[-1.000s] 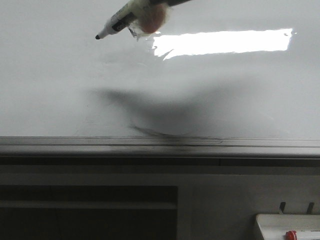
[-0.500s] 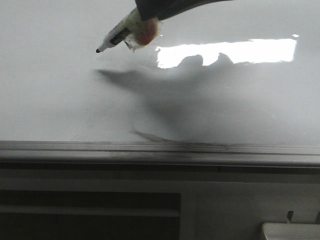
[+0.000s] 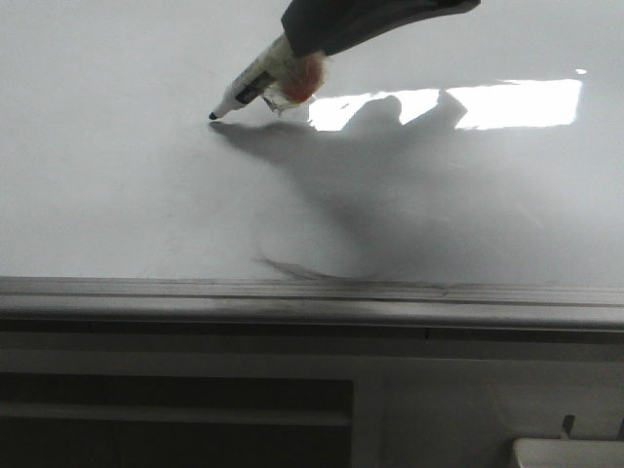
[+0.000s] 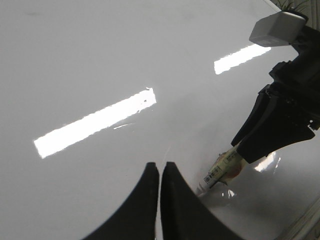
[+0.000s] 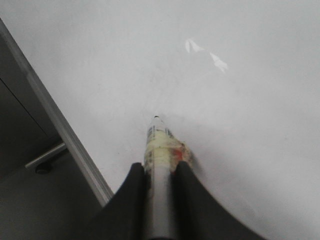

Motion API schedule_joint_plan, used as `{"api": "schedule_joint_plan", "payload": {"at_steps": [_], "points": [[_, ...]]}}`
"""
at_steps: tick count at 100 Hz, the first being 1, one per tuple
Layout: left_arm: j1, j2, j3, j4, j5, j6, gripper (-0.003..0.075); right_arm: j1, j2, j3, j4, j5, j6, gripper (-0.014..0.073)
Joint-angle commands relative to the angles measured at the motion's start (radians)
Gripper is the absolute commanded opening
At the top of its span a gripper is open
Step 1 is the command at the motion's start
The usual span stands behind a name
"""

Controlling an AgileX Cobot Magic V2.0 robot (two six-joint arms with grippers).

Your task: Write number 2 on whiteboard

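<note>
1. Two fingers of the right gripper (image 5: 159,172) are clamped on a marker (image 3: 255,82), one on each side of its barrel; the right wrist view shows the barrel running out between them.
2. Marker barrel carries a printed label and a wrap of clear tape with an orange-red lump beneath, just forward of the fingers.
3. Marker is tilted, tip pointing down and to the left in the front view. The black tip (image 3: 213,116) sits at or just above the whiteboard (image 3: 107,185), meeting its own shadow; actual contact cannot be confirmed.
4. No stroke of the number 2 is visible on the whiteboard in any view.
5. Left gripper (image 4: 159,172) has its fingers pressed together, tips nearly touching, holding nothing. It is held back, away from the marker and the right arm.
6. Whiteboard surface is glossy and bears a bright rectangular light reflection (image 3: 517,102) to the right of the marker, partly cut by the arm's shadow.
7. Faint grey smudged arc (image 3: 292,265) lies low on the whiteboard, just above the grey rail (image 3: 312,297).
</note>
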State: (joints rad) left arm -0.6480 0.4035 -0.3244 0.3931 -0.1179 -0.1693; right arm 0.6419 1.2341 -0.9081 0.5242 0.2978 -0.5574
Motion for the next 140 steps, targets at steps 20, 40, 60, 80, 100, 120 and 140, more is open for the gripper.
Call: {"api": "schedule_joint_plan", "payload": {"at_steps": [20, 40, 60, 80, 100, 120, 140], "points": [[0.001, 0.01, -0.027, -0.014, -0.063, -0.009, -0.002, -0.117, -0.042, -0.071, -0.003, -0.008, -0.008, -0.005], [0.001, 0.01, -0.027, -0.014, -0.063, -0.009, -0.002, -0.176, -0.086, -0.063, -0.03, 0.165, -0.006, -0.005], [0.001, 0.01, -0.027, -0.014, -0.063, -0.009, -0.002, -0.117, -0.083, 0.006, -0.016, 0.181, 0.03, -0.005], [0.001, 0.01, -0.027, -0.014, -0.063, -0.009, -0.002, -0.002, -0.018, 0.015, -0.016, 0.057, 0.051, -0.005], [0.001, 0.01, -0.027, -0.014, -0.063, -0.009, -0.002, -0.04, -0.028, 0.025, -0.052, 0.119, 0.075, -0.005], [0.001, 0.01, -0.027, -0.014, -0.061, -0.009, -0.002, -0.149, -0.11, 0.095, -0.122, 0.191, 0.126, -0.005], [0.001, 0.01, -0.027, -0.014, -0.061, -0.009, -0.0019, -0.219, -0.186, 0.136, -0.126, 0.204, 0.129, -0.005]]}}
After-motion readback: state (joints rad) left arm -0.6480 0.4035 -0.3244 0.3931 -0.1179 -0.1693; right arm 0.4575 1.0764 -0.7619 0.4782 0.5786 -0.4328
